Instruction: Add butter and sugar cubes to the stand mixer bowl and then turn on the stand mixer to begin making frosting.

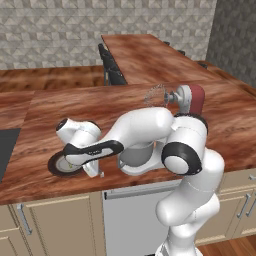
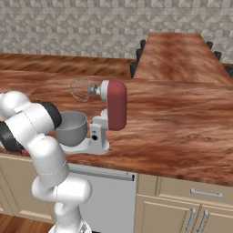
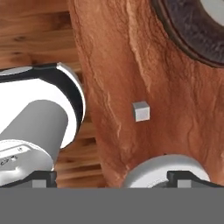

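1. Just ahead of your pincer [image 3: 109,178] the sugar cube [image 3: 141,111] sits on the counter [image 3: 113,65], close to its front edge; the two tips stand wide apart, holding nothing
2. Come down off-centre and a finger may knock the tiny cube over that edge
3. Your dark plate [image 1: 65,164] lies just beyond; a sweep could clip it
4. Mind the carry: the stand mixer bowl [image 2: 71,128] waits under the stand mixer [image 2: 114,105], whose whisk [image 2: 80,88] is tilted up
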